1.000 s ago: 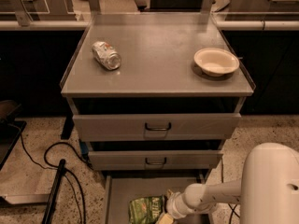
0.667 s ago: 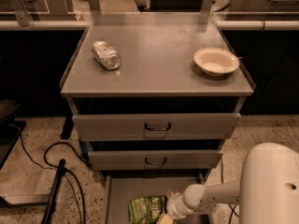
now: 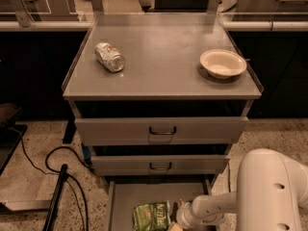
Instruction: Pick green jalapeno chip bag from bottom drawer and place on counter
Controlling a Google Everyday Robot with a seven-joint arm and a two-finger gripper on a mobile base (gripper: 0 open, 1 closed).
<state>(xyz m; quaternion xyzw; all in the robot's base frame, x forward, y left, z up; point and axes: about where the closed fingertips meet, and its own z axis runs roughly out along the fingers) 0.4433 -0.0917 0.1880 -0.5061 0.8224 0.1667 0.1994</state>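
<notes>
The green jalapeno chip bag (image 3: 152, 215) lies on the floor of the open bottom drawer (image 3: 126, 196), near the frame's lower edge. My gripper (image 3: 173, 220) reaches down into the drawer from the right, just right of the bag and close against its right edge; only its lower finger is cut off by the frame edge. The white arm (image 3: 226, 206) runs back to the big white joint at lower right. The counter (image 3: 168, 57) is the grey cabinet top above.
A crushed silver can (image 3: 109, 57) lies on the counter at left. A cream bowl (image 3: 223, 63) stands at right. Two upper drawers with black handles (image 3: 162, 130) are shut. Black cables (image 3: 62, 177) lie on the speckled floor at left.
</notes>
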